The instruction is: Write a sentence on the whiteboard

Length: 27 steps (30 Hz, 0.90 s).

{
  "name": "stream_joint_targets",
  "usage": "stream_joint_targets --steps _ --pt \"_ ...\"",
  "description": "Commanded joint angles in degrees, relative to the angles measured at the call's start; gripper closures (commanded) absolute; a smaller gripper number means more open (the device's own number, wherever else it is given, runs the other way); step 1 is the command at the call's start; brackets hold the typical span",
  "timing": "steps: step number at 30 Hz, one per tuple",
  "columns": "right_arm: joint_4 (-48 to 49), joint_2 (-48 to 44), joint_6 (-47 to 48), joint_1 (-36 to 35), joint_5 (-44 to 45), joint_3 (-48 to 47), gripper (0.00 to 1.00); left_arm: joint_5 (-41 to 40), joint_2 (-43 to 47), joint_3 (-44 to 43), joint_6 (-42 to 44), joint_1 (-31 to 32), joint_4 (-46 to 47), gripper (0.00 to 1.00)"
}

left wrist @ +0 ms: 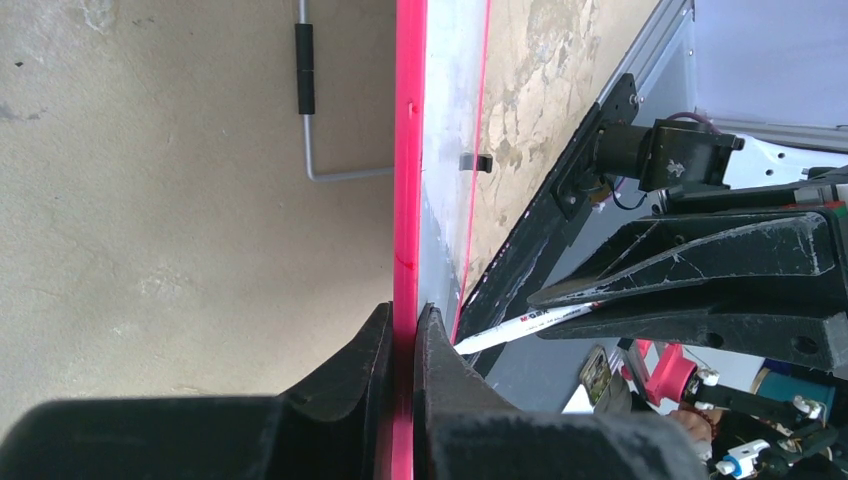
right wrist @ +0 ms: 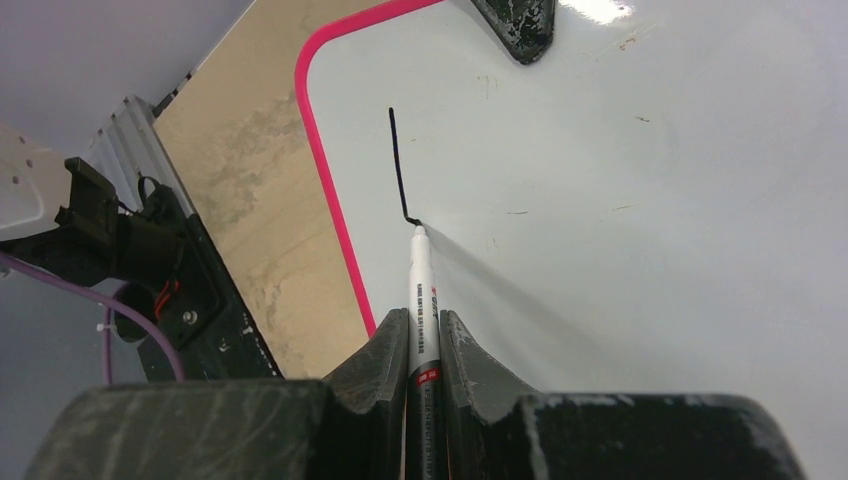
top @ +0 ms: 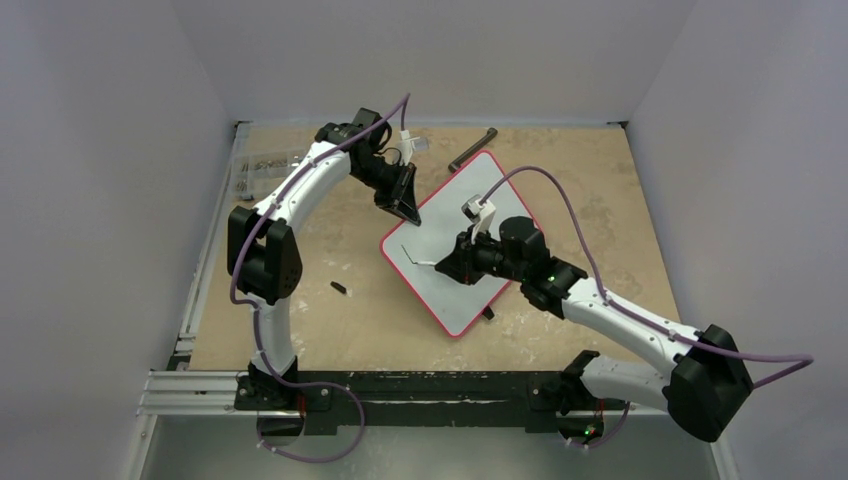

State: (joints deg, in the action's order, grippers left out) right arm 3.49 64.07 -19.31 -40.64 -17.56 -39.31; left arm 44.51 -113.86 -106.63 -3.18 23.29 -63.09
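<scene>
Between clamped left fingers (left wrist: 352, 385) lies the whiteboard (left wrist: 408, 150); right fingers (right wrist: 385, 362) pinch a marker (right wrist: 421, 290).

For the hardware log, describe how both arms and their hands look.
The left arm and right arm have white tubular links between chunky black joints, with a purple cable looping along each. The left hand and right hand each have two black wedge-shaped fingers, scuffed pale at the edges.
</scene>
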Motion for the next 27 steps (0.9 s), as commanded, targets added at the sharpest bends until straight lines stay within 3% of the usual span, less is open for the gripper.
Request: stream_joint_targets --steps 1,14,27 --pt "-2.3 0.1 1.8 0.0 5.2 -2.8 1.0 -6.8 2.2 -1.4 2.2 0.3 -0.5 1.0" --pt "-1.4 -5.4 -0.3 0.1 4.8 -6.6 1.0 -6.9 2.1 -1.5 2.1 0.2 -0.5 1.0" --pt "0.7 0.4 -0.1 0.0 4.5 -8.2 1.0 -6.9 2.3 -1.3 2.2 0.2 -0.5 1.0"
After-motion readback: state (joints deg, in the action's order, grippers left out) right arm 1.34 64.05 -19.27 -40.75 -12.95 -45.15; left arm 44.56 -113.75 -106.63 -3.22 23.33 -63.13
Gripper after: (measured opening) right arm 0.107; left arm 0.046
